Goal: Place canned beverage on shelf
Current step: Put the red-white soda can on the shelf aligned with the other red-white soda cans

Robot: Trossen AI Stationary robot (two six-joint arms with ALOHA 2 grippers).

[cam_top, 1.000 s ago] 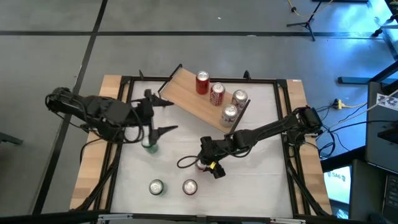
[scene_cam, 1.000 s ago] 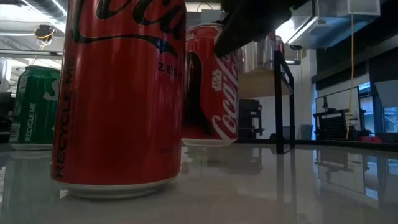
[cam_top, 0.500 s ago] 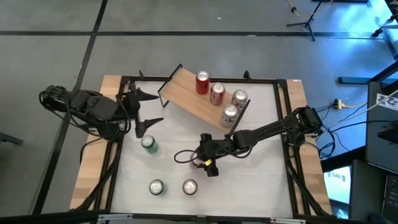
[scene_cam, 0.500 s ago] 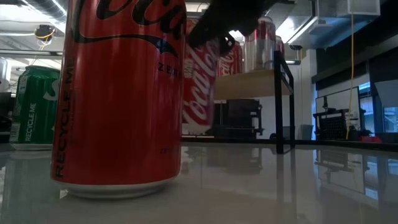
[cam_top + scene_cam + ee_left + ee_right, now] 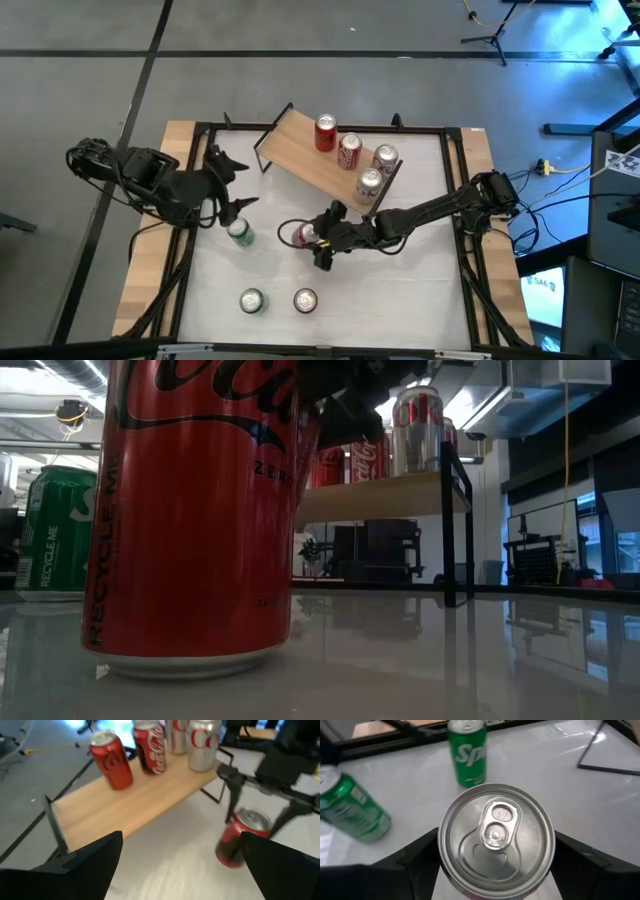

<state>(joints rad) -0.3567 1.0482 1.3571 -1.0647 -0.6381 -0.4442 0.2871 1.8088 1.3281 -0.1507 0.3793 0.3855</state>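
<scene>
Right claw (image 5: 312,240) pinching a red can (image 5: 306,234) raised off the white worktop (image 5: 420,300) at centre, toward 7 o'clock of the shelf (image 5: 300,156) carrying four cans at 12 o'clock; left claw (image 5: 232,184) spread wide, hovering at 9 o'clock above a green can (image 5: 239,233).

Floor (image 5: 80,60): grey, dark seam lines. Ceiling ducts (image 5: 520,395) overhead, brightly lit. Tripod stand (image 5: 500,30) on floor.
</scene>
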